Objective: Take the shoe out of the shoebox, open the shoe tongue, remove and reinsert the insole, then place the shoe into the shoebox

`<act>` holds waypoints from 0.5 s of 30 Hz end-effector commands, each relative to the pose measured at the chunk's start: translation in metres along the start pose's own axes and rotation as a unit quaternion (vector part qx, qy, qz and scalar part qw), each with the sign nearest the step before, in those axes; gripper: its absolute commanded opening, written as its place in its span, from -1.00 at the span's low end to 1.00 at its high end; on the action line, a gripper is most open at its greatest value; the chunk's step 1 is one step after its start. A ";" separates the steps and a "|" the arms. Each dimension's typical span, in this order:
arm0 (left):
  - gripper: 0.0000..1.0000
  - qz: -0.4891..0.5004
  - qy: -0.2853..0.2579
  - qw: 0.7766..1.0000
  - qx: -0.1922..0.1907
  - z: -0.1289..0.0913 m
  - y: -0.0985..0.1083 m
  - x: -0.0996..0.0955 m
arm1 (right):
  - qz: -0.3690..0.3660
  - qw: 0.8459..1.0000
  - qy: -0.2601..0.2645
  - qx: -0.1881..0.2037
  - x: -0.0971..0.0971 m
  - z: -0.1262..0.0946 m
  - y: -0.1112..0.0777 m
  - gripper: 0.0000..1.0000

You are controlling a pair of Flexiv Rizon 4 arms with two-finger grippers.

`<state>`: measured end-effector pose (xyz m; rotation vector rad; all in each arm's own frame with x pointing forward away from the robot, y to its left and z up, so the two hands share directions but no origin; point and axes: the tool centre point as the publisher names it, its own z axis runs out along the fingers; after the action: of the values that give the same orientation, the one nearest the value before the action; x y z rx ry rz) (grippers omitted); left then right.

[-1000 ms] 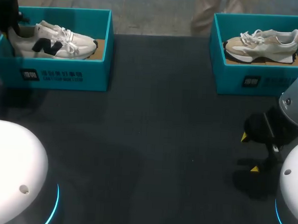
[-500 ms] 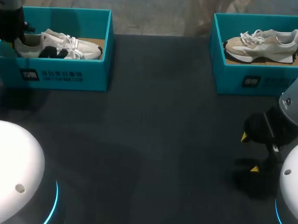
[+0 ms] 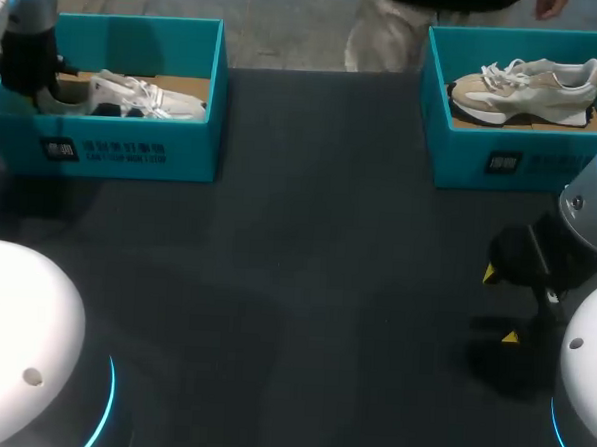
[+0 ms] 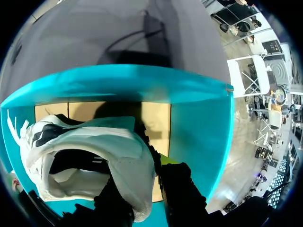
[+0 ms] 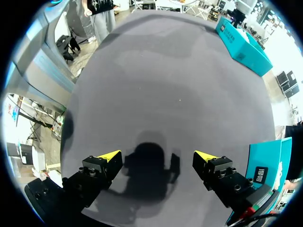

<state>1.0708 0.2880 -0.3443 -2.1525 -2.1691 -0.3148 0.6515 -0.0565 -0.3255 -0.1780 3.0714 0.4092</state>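
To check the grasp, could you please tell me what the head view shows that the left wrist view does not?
Head view only: the right box holding the beige shoe, and the right hand open over the table. Left wrist view only: a clear look into the white shoe's opening. Both: the left hand shut on the white shoe at its heel, and the shoe lying in the left box.

white shoe (image 3: 155,101), teal shoebox (image 3: 198,143), dark table (image 3: 306,264)
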 end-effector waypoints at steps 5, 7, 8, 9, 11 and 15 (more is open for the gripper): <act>-1.00 0.002 -0.004 1.000 0.003 0.007 0.006 -0.004 | 0.000 1.000 -0.001 0.002 0.001 0.000 0.000 1.00; -1.00 0.006 0.002 1.000 0.007 0.010 0.006 -0.004 | 0.000 1.000 -0.001 0.002 0.001 0.000 0.000 1.00; -1.00 0.008 0.004 1.000 0.009 0.011 0.005 -0.004 | 0.000 1.000 -0.001 0.002 0.001 0.000 0.000 1.00; -1.00 0.011 0.006 1.000 0.009 0.012 0.004 -0.004 | 0.000 1.000 -0.001 0.002 0.001 0.000 0.000 1.00; -1.00 0.011 0.007 1.000 0.011 0.015 0.003 -0.004 | 0.000 1.000 -0.001 0.002 0.001 0.000 0.000 1.00; -1.00 0.009 0.009 1.000 0.016 0.021 0.003 -0.004 | 0.000 1.000 -0.001 0.002 0.001 0.000 0.000 1.00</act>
<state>1.0717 0.2881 -0.3618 -2.1465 -2.1335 -0.3017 0.6515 -0.0565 -0.3255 -0.1778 3.0713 0.4092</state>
